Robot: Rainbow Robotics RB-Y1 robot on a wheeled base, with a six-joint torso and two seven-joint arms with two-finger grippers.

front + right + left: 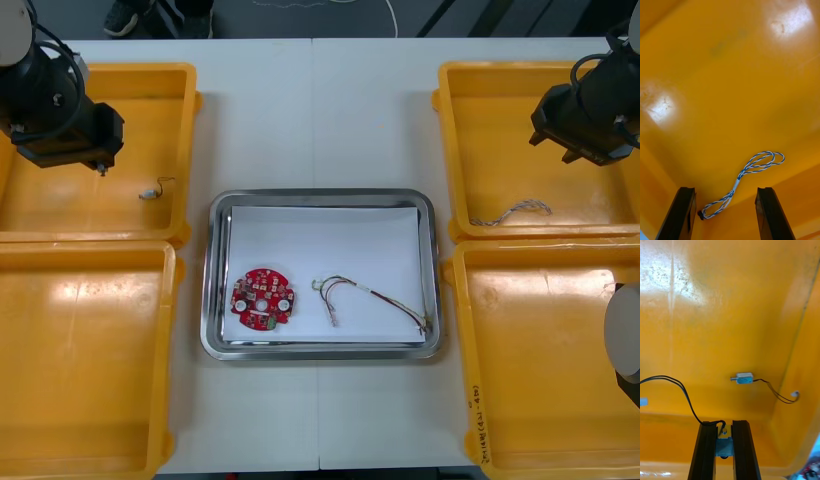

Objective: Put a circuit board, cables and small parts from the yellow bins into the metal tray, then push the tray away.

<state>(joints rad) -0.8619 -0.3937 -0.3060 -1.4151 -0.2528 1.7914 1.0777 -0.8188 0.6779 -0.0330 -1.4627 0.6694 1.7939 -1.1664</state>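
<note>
Mid-table, metal tray (215, 280) holding round red circuit board (262, 297) and red-and-yellow cable (370, 295); beyond, over far left yellow bin (150, 120), left gripper (725, 426) pinching small metal part (724, 445); over far right yellow bin (500, 130), right gripper (726, 189) spread above limp, probably featherlight twisted blue-and-white cable (752, 167), best nipped mid-length.

Between left gripper (724, 424) fingers, small metal part (723, 445) half hidden; its black cable (687, 397) cut by edge

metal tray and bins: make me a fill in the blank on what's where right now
The metal tray holds a cable and a round red ____.
The left gripper is ____ on a small metal part.
The right gripper stands open by a twisted cable, blue and ____.
Missing: circuit board; shut; white.
</note>
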